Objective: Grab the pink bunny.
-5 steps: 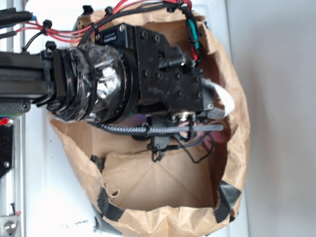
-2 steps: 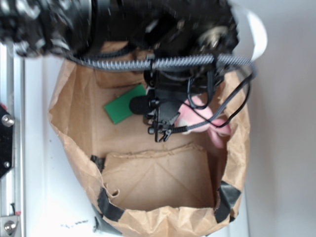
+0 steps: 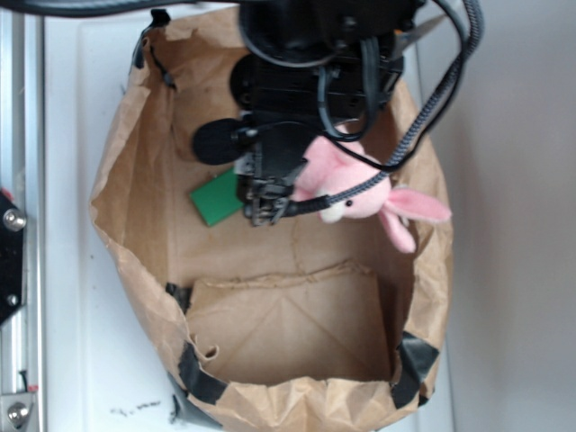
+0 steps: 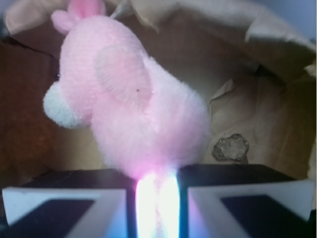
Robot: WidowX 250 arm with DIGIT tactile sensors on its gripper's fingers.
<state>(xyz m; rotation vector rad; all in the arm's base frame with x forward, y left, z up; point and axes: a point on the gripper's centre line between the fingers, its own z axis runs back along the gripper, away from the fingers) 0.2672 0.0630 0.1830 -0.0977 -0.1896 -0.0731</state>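
The gripper [image 4: 156, 198] is clenched on the pink bunny [image 4: 131, 106]: in the wrist view its two pale fingers [image 4: 64, 208] press in from either side on a narrow pinch of pink fur, and the plush body bulges out just beyond the fingertips. A white fluffy patch sits on the toy's left side, and a small pink limb and part of an ear show at the top of that view.

From the exterior camera the pink bunny [image 3: 346, 184] hangs at the tip of the black gripper [image 3: 270, 202], its white muzzle toward the bag's near side and its two darker-pink ears [image 3: 416, 209] pointing away from the arm toward the right wall of the brown paper bag [image 3: 135, 216]. The toy looks lifted off the bag floor, though contact cannot be judged for certain. A green block [image 3: 213, 200] lies flat on the bag bottom just beside the gripper, on the side opposite the bunny. A braided black cable [image 3: 441, 90] loops from the arm across the toy. Black tape [image 3: 200, 376] patches the bag's near rim. No writing or brand mark can be read in either view.
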